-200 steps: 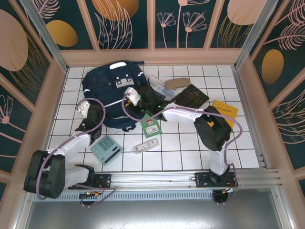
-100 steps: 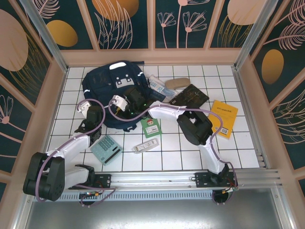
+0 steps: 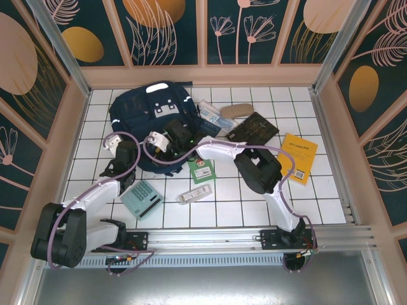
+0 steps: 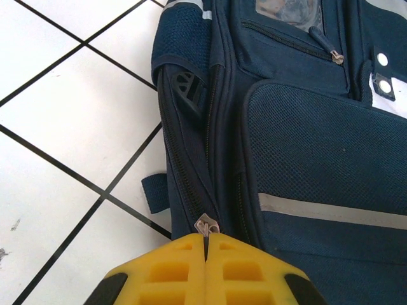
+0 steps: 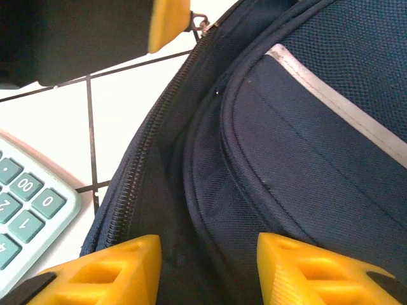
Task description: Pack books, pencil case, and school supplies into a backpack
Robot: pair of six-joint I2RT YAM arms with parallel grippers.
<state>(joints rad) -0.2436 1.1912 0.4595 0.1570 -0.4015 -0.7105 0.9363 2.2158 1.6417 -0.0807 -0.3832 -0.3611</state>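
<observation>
The backpack [image 3: 149,117] lies flat at the far left of the bench [image 3: 254,197]. We see the left fingers [image 4: 172,273] pressed together on the zipper pull [image 4: 205,224] at its near corner, while the right fingers [image 5: 114,264] stand apart astride the fabric beside the zipper track [image 5: 143,140]. We judge the cloth soft and slack, apt to bunch and drag. Hold is best taken at the metal pull and the firmer seam edge.
</observation>
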